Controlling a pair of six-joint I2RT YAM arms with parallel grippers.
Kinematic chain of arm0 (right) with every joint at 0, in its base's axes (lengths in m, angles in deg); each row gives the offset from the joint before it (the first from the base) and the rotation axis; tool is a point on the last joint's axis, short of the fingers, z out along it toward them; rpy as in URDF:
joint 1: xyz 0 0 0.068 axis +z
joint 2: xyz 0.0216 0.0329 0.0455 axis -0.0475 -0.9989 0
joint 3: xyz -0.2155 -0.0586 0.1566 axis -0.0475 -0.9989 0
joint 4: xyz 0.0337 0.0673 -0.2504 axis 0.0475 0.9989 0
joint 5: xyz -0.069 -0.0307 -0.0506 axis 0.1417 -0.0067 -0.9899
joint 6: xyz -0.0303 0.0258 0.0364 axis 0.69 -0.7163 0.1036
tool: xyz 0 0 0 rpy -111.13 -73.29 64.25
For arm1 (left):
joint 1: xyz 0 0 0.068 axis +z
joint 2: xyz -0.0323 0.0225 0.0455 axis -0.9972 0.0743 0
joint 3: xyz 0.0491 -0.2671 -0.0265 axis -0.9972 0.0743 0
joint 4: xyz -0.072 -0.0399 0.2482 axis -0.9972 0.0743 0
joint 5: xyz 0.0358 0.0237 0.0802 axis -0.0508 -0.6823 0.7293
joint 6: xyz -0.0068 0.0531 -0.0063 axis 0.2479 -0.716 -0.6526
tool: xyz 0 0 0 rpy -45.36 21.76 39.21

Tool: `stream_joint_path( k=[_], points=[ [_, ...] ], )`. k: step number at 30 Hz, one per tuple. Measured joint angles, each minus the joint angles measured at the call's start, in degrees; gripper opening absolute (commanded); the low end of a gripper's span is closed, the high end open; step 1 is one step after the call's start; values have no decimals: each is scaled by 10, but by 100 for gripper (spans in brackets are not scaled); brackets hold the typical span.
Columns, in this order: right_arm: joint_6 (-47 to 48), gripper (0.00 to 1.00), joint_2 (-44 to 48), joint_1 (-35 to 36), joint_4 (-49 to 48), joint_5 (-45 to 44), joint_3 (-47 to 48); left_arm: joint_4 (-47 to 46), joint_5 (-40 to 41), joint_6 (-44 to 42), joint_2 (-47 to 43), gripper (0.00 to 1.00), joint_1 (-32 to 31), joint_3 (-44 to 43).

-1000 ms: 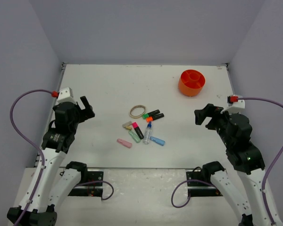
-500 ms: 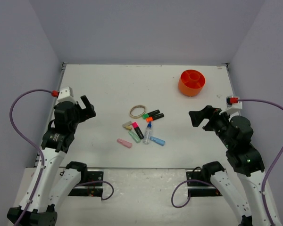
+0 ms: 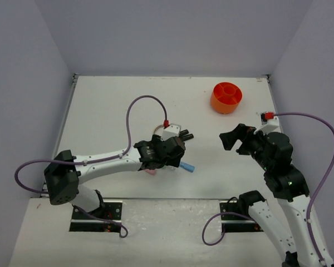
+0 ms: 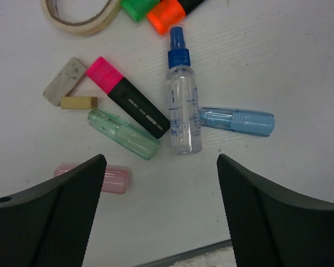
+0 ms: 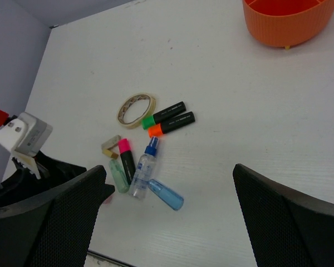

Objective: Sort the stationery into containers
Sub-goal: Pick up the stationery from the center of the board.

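Observation:
The stationery lies in a loose pile mid-table. In the left wrist view I see a tan band [image 4: 80, 14], a pink-capped highlighter [image 4: 128, 97], green-capped [image 4: 139, 6] and orange-capped [image 4: 167, 14] highlighters, a clear bottle [image 4: 181, 105], and green [image 4: 122, 133], blue [image 4: 237, 121] and pink [image 4: 111, 179] capped tubes. My left gripper [image 4: 160, 164] hovers open and empty just above the pile [image 3: 166, 153]. My right gripper [image 3: 236, 139] is open and empty, right of the pile. The orange tub [image 3: 226, 98] stands at the far right and shows in the right wrist view [image 5: 286, 22].
Two small tan and grey blocks [image 4: 65, 80] lie left of the pink-capped highlighter. My left arm stretches low across the near table from its base [image 3: 61, 178]. The table's near edge [image 4: 200, 250] runs just below the pile. Side walls close in the table.
My left arm has swung from the table's left side to the middle and now hangs over the pile. My right gripper has shifted slightly left. The stationery has not moved.

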Motion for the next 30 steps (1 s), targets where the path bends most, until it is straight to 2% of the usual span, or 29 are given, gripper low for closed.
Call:
stream_joint_path(
  k=[4,14,20,30],
  points=[
    [4,99,2,0,10,1,0,-26,-10,3,42,63,-1,0],
    [9,99,12,0,12,10,-10,-81,-39,-10,124,60,11,-14],
    [13,99,12,0,12,15,-10,-93,-51,-11,159,45,22,-14],
    [18,99,11,0,11,32,-10,-121,-59,-10,189,35,24,-10]
  ],
)
